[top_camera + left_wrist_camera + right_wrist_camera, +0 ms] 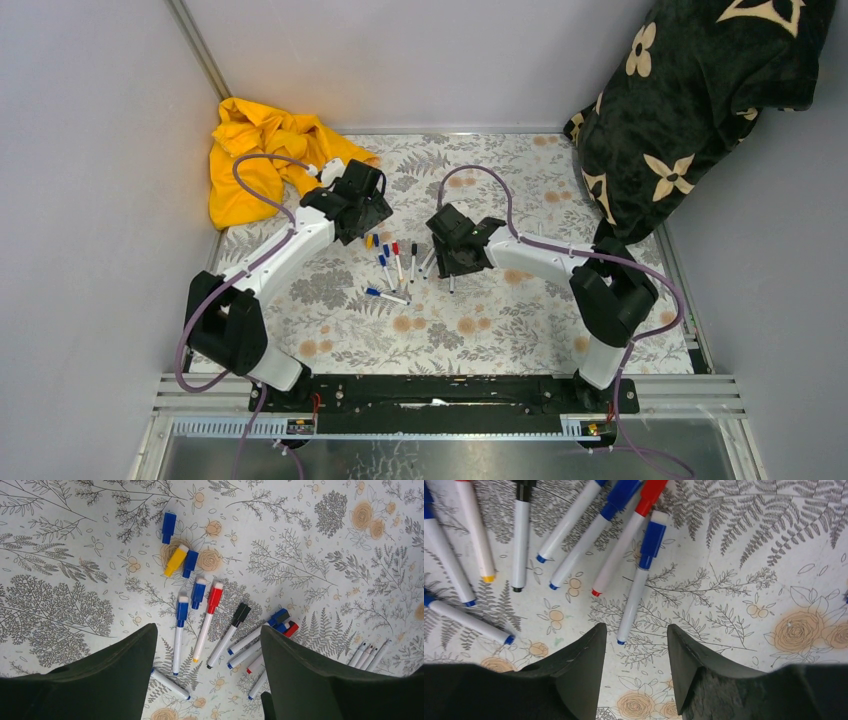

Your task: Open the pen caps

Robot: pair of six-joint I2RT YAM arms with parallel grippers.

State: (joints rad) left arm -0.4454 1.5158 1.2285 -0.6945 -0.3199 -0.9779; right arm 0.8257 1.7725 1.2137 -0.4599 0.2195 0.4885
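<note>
Both claws were empty, the left wide open and the right half open, the left claw (207,630) over the pens (227,637) fanned just beside the yellow cap (176,561), the right claw (636,630) at their side farthest from that cap. Being crowded, two pens might be pinched together or scattered.

pens (204,630) packed together, pen caps (190,563) beside, bare tablecloth (325,555) around

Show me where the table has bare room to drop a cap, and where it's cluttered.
Bare: the near strip of table between the pens and the base rail; also the far middle, between the yellow cloth and the black blanket. Crowded: between the left hand and right hand, where pens and loose caps lie.
</note>
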